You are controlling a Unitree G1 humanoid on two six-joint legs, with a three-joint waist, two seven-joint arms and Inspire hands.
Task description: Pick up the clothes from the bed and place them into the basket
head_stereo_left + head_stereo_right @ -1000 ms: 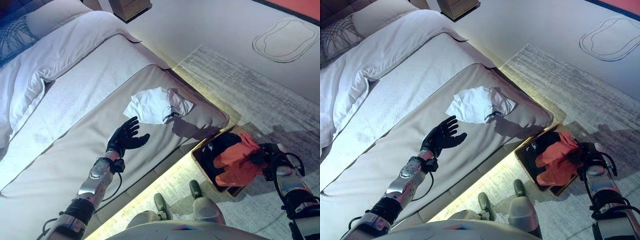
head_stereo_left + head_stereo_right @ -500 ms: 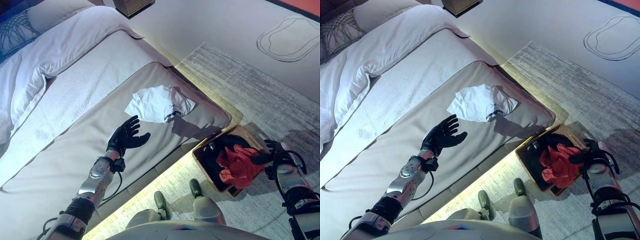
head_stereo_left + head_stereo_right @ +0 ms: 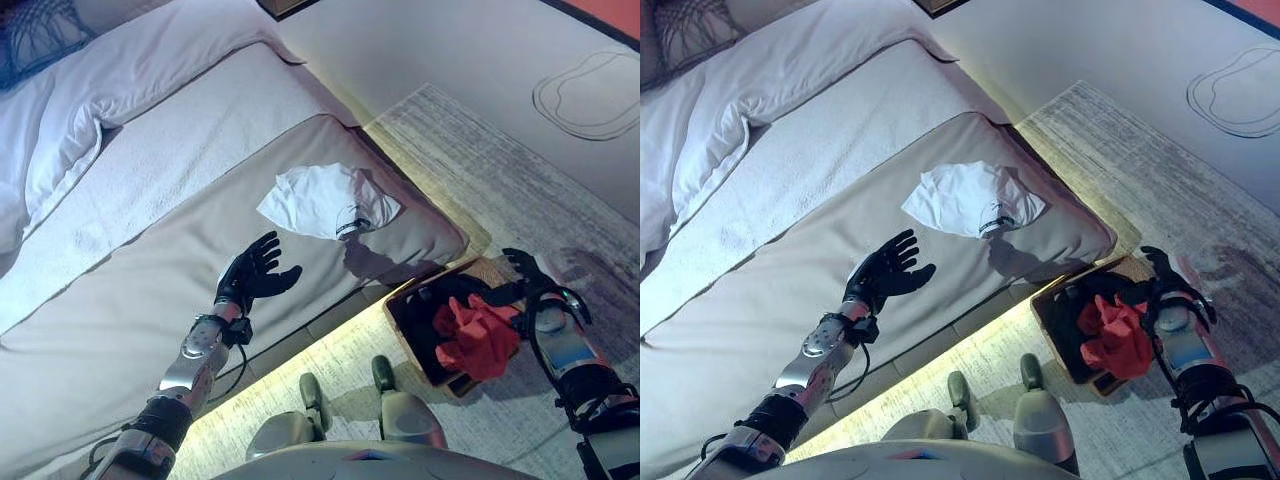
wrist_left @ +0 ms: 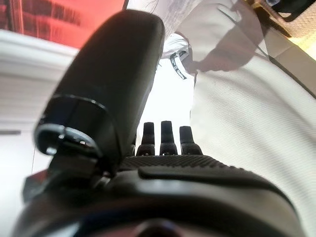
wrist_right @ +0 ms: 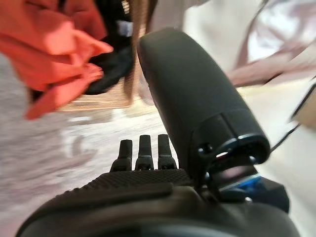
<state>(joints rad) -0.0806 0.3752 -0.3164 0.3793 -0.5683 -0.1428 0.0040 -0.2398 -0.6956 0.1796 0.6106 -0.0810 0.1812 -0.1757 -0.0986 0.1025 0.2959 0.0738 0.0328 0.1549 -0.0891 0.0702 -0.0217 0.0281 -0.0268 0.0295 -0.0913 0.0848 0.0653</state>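
Your right robot hand (image 3: 522,268) sits at 4 o'clock beside the basket (image 3: 402,318), fingers straight and spread, holding nothing. In the basket lies a crumpled red-orange garment (image 3: 475,335) on top of dark clothing (image 3: 440,296); the red piece drapes over the basket's near right rim. The basket stands on the grey rug (image 3: 480,170), just beside the bed's foot corner. Your left robot hand (image 3: 250,280) hovers over the beige bed cover (image 3: 110,310) at 8 o'clock, fingers extended and relaxed, empty. Beyond it, towards 12 o'clock, a white T-shirt (image 3: 325,200) lies bunched and wrinkled on the bed near the corner, a small dark mark on its near edge. Farther at 10 o'clock, a white duvet (image 3: 120,90).
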